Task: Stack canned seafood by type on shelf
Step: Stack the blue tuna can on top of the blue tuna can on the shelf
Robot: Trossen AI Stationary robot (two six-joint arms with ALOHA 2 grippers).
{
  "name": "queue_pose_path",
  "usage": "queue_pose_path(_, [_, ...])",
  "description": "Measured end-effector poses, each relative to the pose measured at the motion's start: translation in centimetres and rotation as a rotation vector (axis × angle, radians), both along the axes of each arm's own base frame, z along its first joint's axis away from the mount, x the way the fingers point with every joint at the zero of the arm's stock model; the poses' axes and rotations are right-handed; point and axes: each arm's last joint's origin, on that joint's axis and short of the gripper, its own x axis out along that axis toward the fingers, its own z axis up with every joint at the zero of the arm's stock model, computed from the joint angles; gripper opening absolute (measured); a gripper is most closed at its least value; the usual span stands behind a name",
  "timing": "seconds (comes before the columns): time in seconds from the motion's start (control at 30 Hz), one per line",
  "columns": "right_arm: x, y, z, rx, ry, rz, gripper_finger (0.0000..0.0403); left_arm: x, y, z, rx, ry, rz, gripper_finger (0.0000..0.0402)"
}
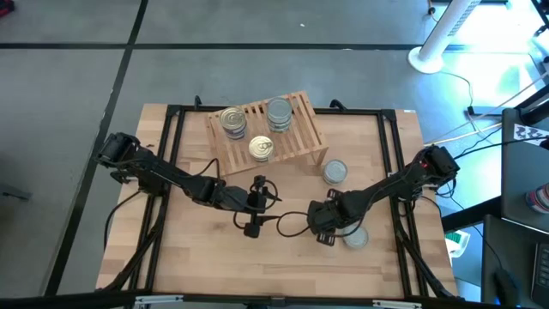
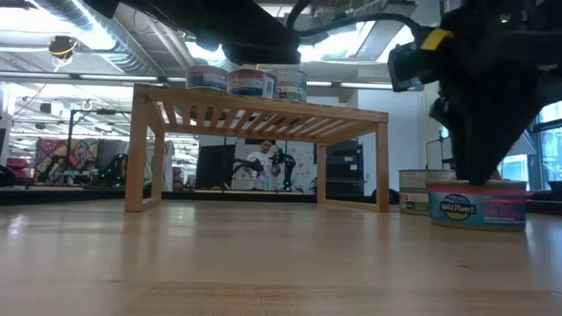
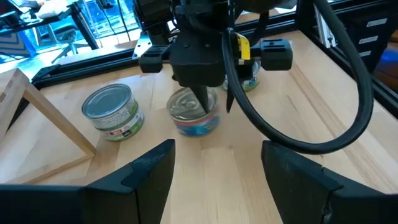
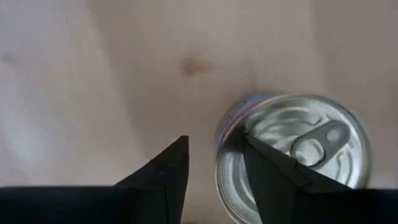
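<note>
Currently right gripper (image 4: 214, 180) is down over a silver tin (image 4: 298, 155) on the table (image 1: 283, 257), fingers part open: one finger on the lid, the other outside the rim, so no grip. Second silver tin (image 1: 334, 172) sits on the table just beside the shelf (image 1: 300, 142). Shelf holds gold tins (image 1: 232, 121) and (image 1: 261, 149) plus grey one (image 1: 279, 113). Left gripper (image 3: 214, 174) waits mid-table, fingers wide, empty.
</note>
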Motion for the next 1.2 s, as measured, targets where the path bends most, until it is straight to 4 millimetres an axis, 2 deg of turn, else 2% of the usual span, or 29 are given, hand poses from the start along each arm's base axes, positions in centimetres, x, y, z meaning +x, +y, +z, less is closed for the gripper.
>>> queue_pose_path(0.37, [0.1,0.1,-1.2,-0.043,0.03,0.003,0.0154,0.0,0.0,0.0,-0.001,0.001,0.0,0.0237])
queue_pose_path(0.7, [0.0,-0.1,-1.3,-0.079,0.04,0.0,0.0148,0.0,0.0,0.0,0.0,0.001,0.0,0.0237])
queue_pose_path(0.83, [-0.1,-0.2,-1.3,-0.103,0.052,-0.002,0.0114,0.0,0.0,0.0,0.0,0.001,0.0,0.0237])
queue_pose_path(1.1, [-0.2,-0.3,-1.4,-0.108,0.061,-0.004,0.0013,0.0,0.0,0.0,0.0,0.0,0.0,0.0237])
queue_pose_path(1.2, [-0.3,-0.3,-1.4,-0.105,0.063,-0.004,0.0008,0.0,0.0,0.0,0.0,0.0,0.0,0.0237])
